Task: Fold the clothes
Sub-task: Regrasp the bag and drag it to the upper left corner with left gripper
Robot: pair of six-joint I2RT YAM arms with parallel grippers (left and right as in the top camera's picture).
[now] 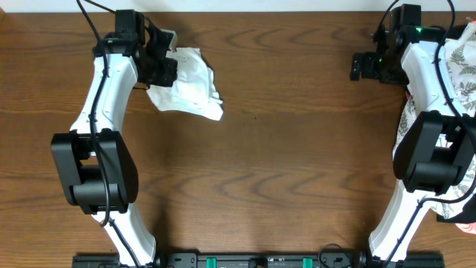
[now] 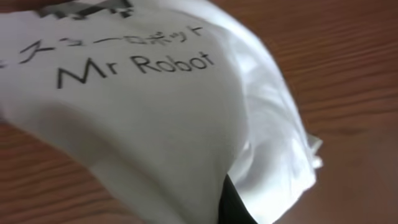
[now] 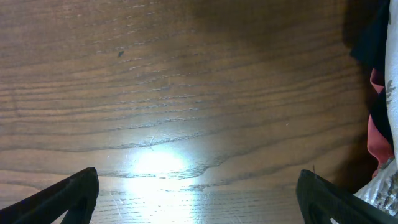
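Overhead: T-shirt (image 1: 190, 85) is a folded white bundle left of the table's centre. Left gripper (image 1: 160, 65) is clamped on its left edge. Right gripper (image 1: 362, 67) sits far right with its jaws wide and nothing in them, beside the fern-print cloth (image 1: 465, 74).

Left wrist: soft wrinkled cotton fills the view, with the black "Mr Robot" print (image 2: 137, 65) under Japanese characters (the grip point itself is hidden).

Right wrist: mostly bare wood, with the fern-print cloth along the right edge.

Best bet: carry the folded shirt to the far left and set it down.
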